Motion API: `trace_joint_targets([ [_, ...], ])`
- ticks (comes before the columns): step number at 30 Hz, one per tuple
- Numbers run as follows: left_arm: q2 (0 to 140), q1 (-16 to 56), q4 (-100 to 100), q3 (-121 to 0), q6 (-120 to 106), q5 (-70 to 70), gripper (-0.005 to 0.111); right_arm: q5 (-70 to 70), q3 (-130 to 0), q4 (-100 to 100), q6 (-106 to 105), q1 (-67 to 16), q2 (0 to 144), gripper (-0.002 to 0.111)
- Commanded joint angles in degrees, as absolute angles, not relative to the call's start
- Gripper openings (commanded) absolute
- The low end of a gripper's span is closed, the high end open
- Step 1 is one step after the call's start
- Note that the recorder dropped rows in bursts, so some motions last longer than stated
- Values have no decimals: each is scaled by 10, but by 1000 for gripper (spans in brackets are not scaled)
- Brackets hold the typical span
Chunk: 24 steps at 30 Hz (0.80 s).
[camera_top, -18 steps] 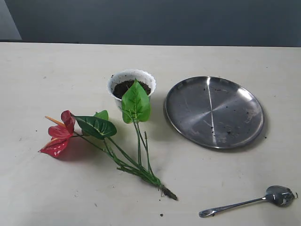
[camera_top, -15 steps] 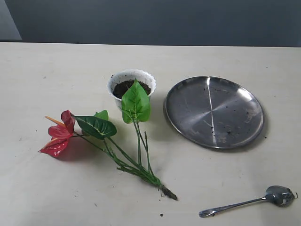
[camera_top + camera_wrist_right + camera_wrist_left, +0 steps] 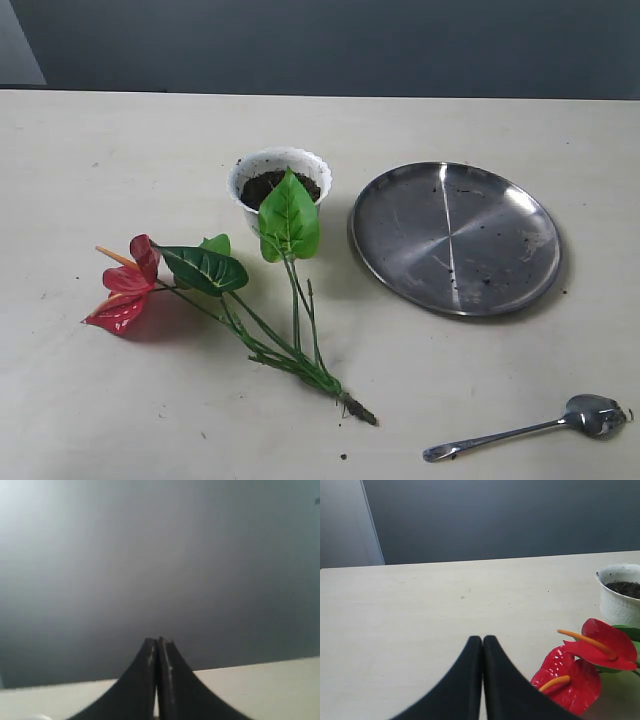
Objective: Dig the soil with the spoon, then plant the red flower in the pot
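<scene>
The red flower (image 3: 127,288) lies flat on the table, blooms at the left, stems running to roots (image 3: 355,407) near the front. One leaf leans against the white pot (image 3: 279,170), which holds dark soil (image 3: 266,184). The silver spoon (image 3: 530,430) lies at the front right, bowl to the right. Neither arm shows in the exterior view. My left gripper (image 3: 482,639) is shut and empty, with the red flower's blooms (image 3: 585,670) and the pot (image 3: 619,597) beside it. My right gripper (image 3: 157,641) is shut and empty, facing the dark wall.
A large round steel plate (image 3: 455,236) with a few soil crumbs sits right of the pot. Loose crumbs (image 3: 342,457) dot the beige table near the roots. A dark wall stands behind the table's far edge.
</scene>
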<state>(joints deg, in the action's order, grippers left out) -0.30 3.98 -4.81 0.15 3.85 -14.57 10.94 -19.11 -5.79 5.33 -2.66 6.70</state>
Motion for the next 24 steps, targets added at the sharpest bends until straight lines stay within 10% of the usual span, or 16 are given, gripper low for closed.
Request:
trace_joint_targets([
  [1,0,42,-48,0,39,-137,2,233,-338,68,-156,-24,218,0],
  [13,0,42,-48,0,39,-137,2,620,-561,-115,-638,-174,606,2],
  [24,0,42,-48,0,39,-137,2,659,-554,-135,-664,-328,814,54],
])
